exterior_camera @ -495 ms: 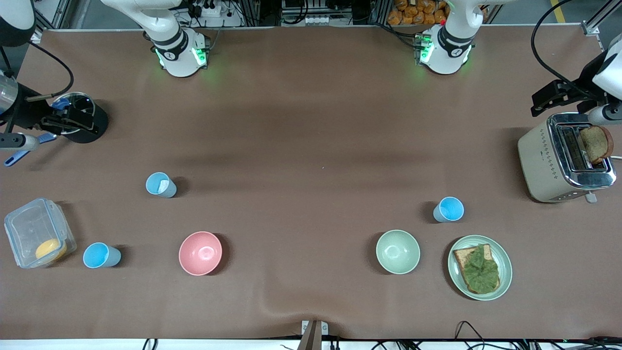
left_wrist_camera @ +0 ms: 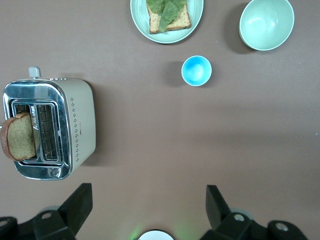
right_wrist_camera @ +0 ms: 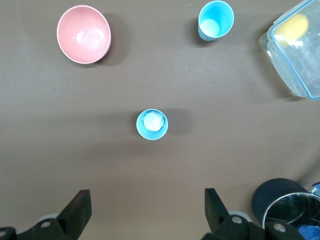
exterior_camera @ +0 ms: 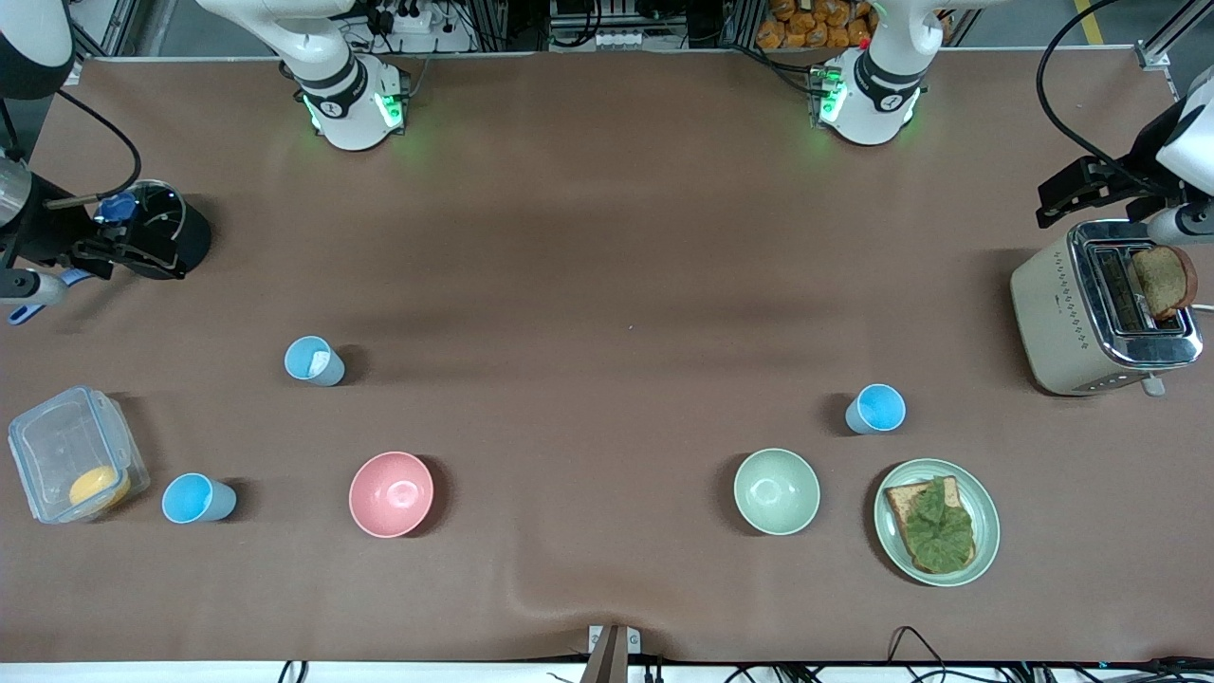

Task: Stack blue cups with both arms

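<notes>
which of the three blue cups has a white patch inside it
The paler blue cup, farthest from the front camera, toward the right arm's end. The other two cups are plain blue inside.

Brown-covered table [exterior_camera: 607, 237] under even light, cable-strewn equipment racks [exterior_camera: 588, 24] along its edge.

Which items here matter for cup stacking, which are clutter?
Job: three small light-blue plastic cups; left gripper and right gripper, both open.
Clutter: pink bowl, pale green bowl, cream toaster, green plate, clear container.

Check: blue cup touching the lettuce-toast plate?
Apart. Front view shows bare table between the blue cup and the plate; left wrist view agrees.
</notes>
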### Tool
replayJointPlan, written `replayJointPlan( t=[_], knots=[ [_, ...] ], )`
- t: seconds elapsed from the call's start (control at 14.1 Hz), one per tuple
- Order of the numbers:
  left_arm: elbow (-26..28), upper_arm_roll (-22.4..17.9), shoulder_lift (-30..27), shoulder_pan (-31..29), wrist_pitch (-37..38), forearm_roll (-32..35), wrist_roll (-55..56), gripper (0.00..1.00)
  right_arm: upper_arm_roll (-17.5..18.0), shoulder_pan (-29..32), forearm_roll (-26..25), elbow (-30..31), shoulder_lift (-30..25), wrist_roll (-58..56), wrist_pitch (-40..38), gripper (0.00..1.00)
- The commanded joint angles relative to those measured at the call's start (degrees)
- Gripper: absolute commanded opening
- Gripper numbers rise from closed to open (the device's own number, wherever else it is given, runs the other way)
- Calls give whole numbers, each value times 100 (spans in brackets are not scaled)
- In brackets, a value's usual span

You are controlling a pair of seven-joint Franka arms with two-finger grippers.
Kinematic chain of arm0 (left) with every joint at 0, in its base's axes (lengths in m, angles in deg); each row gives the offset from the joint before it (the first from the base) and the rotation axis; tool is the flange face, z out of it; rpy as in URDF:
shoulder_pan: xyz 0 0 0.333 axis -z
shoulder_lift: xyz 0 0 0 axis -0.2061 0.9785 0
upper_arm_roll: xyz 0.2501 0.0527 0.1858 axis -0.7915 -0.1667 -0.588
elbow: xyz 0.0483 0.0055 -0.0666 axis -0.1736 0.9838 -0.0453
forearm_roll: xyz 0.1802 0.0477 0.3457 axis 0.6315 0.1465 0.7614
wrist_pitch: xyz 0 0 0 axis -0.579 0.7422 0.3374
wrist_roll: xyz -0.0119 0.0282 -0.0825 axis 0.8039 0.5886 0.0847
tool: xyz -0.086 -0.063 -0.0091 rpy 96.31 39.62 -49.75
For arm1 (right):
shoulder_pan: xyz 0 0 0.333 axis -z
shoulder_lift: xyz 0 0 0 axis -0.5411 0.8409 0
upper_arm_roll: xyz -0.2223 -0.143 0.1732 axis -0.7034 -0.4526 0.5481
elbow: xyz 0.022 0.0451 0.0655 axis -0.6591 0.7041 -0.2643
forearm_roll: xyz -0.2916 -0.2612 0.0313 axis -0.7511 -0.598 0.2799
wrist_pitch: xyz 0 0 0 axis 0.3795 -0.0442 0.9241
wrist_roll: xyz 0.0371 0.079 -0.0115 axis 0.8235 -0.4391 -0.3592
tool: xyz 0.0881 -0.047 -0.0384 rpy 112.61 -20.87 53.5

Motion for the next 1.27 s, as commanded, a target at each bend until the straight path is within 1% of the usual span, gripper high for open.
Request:
replayJointPlan(
  t=[0.0,0.21,0.5,0.71,0.85,1.13,1.2],
  knots=[
    [-2,4,-8,-78,-31,-65,71,100,-7,-43,-57,-22,10,34,-34,100],
    [-2,4,1,-114,-31,-73,54,100,10,-131,-83,-22,115,26,-96,100],
    [15,4,124,-105,-22,-39,28,100,10,-78,-118,-14,212,34,-87,100],
    [15,13,195,-105,4,-29,1,100,2,-61,-145,4,414,34,-104,100],
    [15,13,273,-96,22,-21,36,100,2,-17,-145,231,511,61,-9,100],
    [6,39,405,-96,57,49,63,100,2,44,-145,329,915,78,308,100],
    [6,40,405,-105,57,50,71,100,2,97,-145,538,942,78,535,100]
  ],
)
